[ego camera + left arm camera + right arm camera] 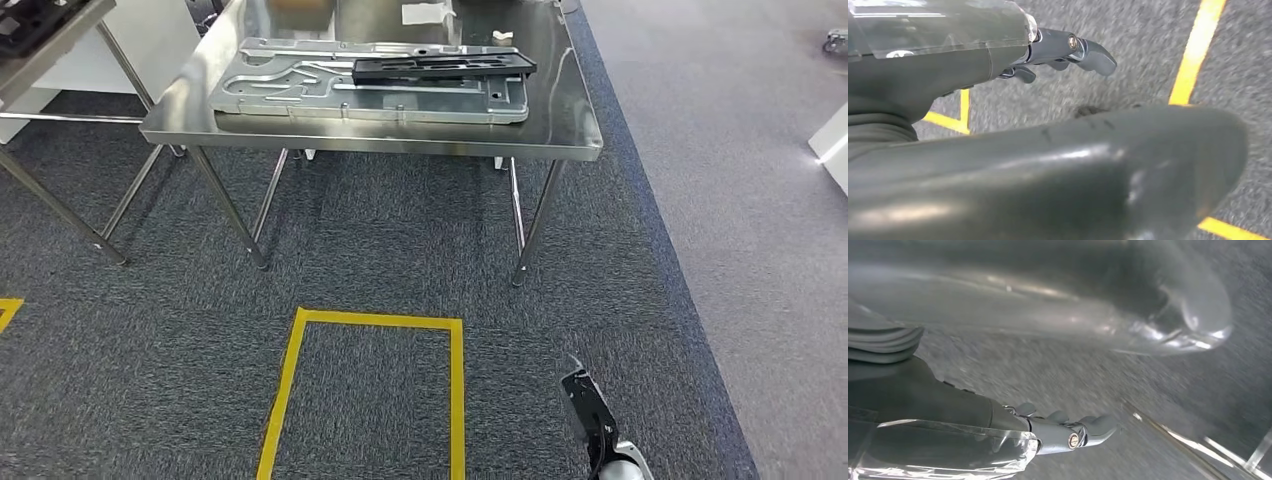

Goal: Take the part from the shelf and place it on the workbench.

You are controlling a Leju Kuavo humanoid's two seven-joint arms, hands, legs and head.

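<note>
My right hand (597, 425) hangs at the lower right of the frame, fingers loosely apart and holding nothing; my left hand (1063, 52) hangs likewise over the carpet. Both arms dangle, I judge, because the black part (445, 67) already lies on the metal plate (370, 92) on the desk (560, 140), upper centre.

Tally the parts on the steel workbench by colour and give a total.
Silver metal plate: 1
Black part, lying on the plate: 1
Total on the workbench: 2
</note>
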